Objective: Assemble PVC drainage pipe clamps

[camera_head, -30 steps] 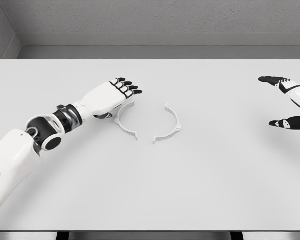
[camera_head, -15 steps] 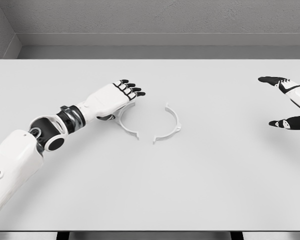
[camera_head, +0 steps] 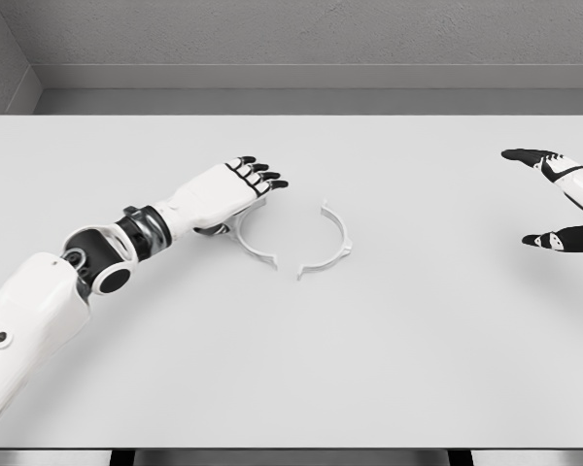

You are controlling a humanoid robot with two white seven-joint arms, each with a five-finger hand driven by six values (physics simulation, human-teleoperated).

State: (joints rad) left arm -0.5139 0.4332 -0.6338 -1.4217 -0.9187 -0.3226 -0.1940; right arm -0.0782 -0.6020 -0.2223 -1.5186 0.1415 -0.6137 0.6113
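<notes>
White desk (camera_head: pixel 291 369) carries two clamp halves near its middle. Left hand (camera_head: pixel 223 194) rests over the left clamp half (camera_head: pixel 253 248), fingers (camera_head: pixel 262 175) loosely curled over its arc; whether they grip it I cannot tell. Just beside lies the right clamp half (camera_head: pixel 335 243), and the right hand (camera_head: pixel 564 199) hovers well apart at the right edge, fingers spread, holding nothing.

**Even, flat simulator light**

Bright, diffuse light falls from above, with no glare on the white table (camera_head: pixel 389 369). Shadows are faint and soft, pooling just under the left hand (camera_head: pixel 223 192). The render is sharp from near to far, without blur or edge distortion.
</notes>
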